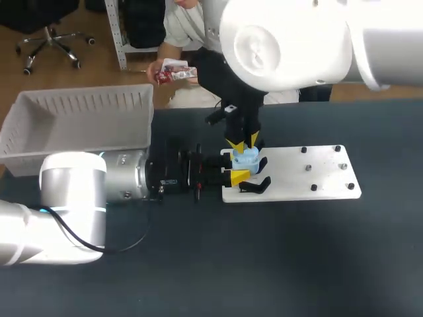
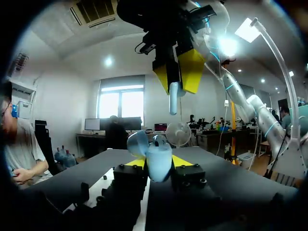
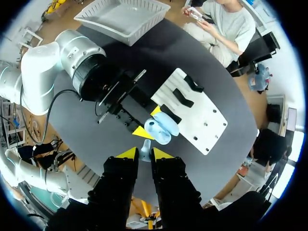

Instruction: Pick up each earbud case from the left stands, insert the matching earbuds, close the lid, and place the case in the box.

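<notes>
A light blue earbud case [image 1: 246, 160] with its lid [image 2: 137, 143] open sits between the yellow tips of my left gripper [image 1: 236, 168], which is shut on it just over the near end of the white stand board [image 1: 310, 175]. In the left wrist view the case [image 2: 158, 159] is held upright between the fingers. Directly above it my right gripper [image 1: 244, 140] points down, shut on a light blue earbud [image 2: 173, 98]. In the right wrist view the earbud [image 3: 145, 147] is pinched between the tips of my right gripper [image 3: 143, 153], a short way above the open case [image 3: 161, 127].
A white slatted box [image 1: 79, 125] stands at the back left of the dark table. Three black stands [image 1: 254, 186] rise at the board's left end and several small pegs [image 1: 324, 168] at its right end.
</notes>
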### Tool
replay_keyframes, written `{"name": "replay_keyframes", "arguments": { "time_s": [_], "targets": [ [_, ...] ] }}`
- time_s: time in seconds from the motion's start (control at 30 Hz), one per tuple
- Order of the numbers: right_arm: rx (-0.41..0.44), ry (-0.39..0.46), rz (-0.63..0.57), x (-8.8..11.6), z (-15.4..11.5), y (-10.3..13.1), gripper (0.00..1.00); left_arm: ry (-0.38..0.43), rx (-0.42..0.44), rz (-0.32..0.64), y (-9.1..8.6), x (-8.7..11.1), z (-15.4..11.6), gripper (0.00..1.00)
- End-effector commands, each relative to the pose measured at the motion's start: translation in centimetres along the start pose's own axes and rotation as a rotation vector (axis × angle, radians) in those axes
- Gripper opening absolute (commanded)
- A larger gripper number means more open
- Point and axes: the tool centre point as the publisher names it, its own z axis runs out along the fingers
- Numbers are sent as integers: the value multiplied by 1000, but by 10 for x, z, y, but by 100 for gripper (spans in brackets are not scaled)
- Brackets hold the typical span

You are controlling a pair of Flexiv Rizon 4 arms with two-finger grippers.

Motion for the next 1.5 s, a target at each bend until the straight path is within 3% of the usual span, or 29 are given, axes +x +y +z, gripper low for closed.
{"name": "replay_keyframes", "arguments": {
  "time_s": [0.03,1.5],
  "targets": [
    [12,4,-4,-4,6,4,0,-3,-3,2,0,1,0,0],
    [11,-10,12,-13,31,-8,0,-3,-3,2,0,1,0,0]
  ]
}}
